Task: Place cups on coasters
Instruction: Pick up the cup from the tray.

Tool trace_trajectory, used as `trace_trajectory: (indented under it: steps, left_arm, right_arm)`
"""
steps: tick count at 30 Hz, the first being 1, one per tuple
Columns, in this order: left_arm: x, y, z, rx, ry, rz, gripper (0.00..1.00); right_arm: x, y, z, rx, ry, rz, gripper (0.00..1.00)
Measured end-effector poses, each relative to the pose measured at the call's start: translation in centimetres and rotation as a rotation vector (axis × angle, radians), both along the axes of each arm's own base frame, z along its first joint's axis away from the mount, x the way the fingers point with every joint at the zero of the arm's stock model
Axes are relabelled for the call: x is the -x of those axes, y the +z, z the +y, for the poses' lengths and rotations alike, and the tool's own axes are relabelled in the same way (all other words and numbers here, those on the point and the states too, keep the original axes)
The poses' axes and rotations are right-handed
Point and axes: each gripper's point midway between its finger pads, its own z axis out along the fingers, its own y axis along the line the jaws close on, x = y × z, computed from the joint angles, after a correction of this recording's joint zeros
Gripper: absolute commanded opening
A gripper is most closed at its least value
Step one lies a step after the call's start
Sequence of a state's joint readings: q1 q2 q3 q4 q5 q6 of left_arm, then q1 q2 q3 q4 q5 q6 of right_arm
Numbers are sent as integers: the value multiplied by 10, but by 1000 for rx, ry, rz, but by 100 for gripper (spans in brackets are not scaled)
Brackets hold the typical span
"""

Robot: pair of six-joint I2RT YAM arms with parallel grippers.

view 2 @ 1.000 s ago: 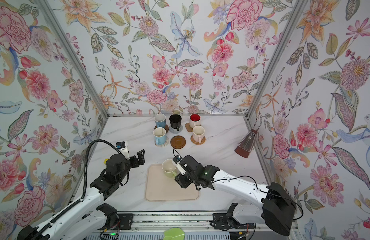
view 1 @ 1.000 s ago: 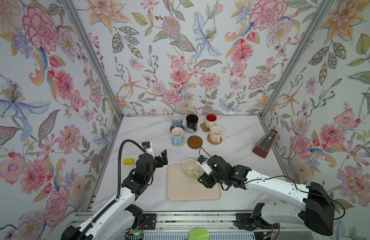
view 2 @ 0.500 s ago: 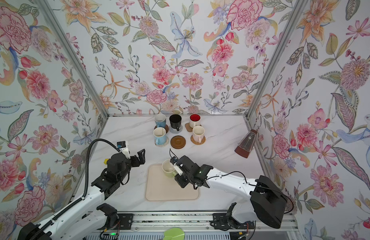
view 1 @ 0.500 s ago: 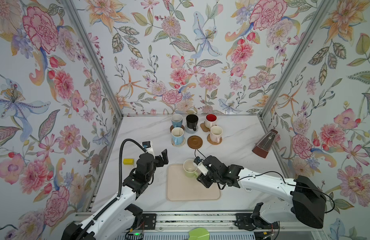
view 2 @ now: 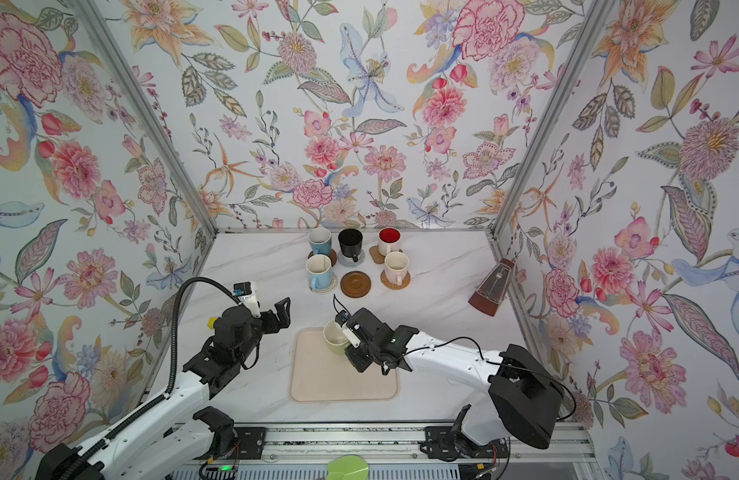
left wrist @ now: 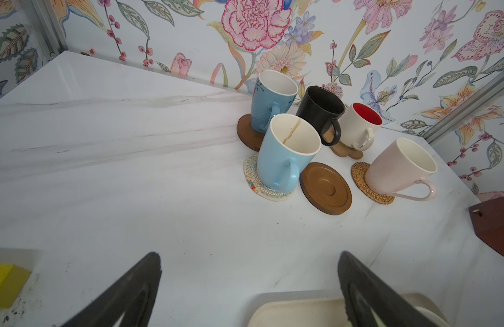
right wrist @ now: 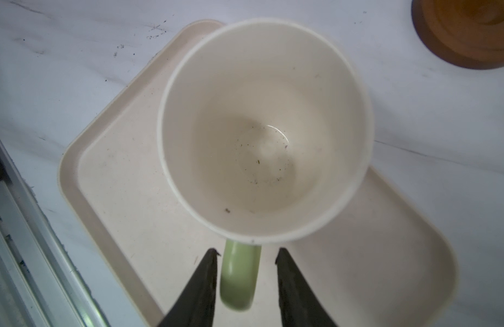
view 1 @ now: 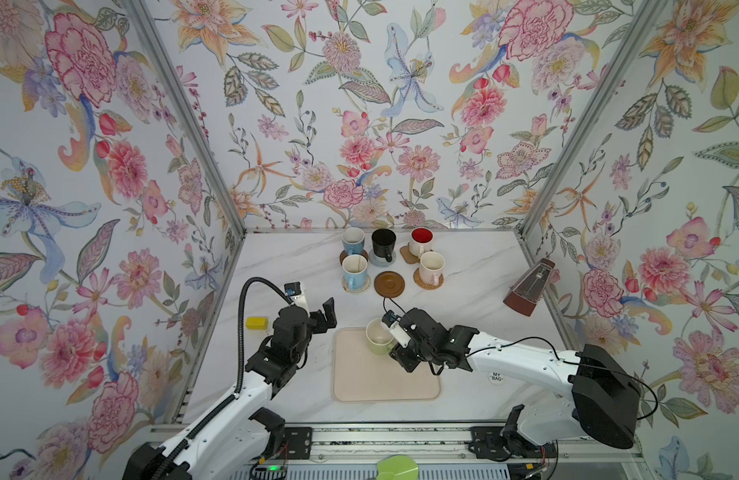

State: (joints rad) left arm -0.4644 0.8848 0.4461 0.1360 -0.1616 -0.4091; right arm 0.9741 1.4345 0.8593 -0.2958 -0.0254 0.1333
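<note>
Presently, right end effector (right wrist: 247,252) straddles handle of pale green mug (right wrist: 262,127), unclamped; left end effector (left wrist: 249,254) gapes wide, empty.

walls (view 1: 359,124): floral wallpaper on three sides | frame: silver metal corner posts (view 1: 188,120) | desk (view 1: 476,270): white marble with faint grey veins | light: soft, even

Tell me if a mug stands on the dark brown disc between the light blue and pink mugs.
No, the dark brown disc lies bare, its ringed top fully showing between the light blue mug and pink mug.
</note>
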Motion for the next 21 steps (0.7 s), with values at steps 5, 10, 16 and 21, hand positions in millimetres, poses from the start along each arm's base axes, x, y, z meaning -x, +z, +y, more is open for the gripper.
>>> trace_trajectory:
  steps: [5,10,16,21]
  left_arm:
    - [0,0,0,0,0,0,99]
    - [0,0,0,0,0,0,99]
    - [0,0,0,0,0,0,99]
    - [0,0,0,0,0,0,99]
  right_arm:
    - [-2,-4,1,12,0,-2,32]
    - [-2,-6,1,17,1,-1,30]
    - [-3,-7,1,21,1,3,29]
    - [-4,-10,3,25,0,5,28]
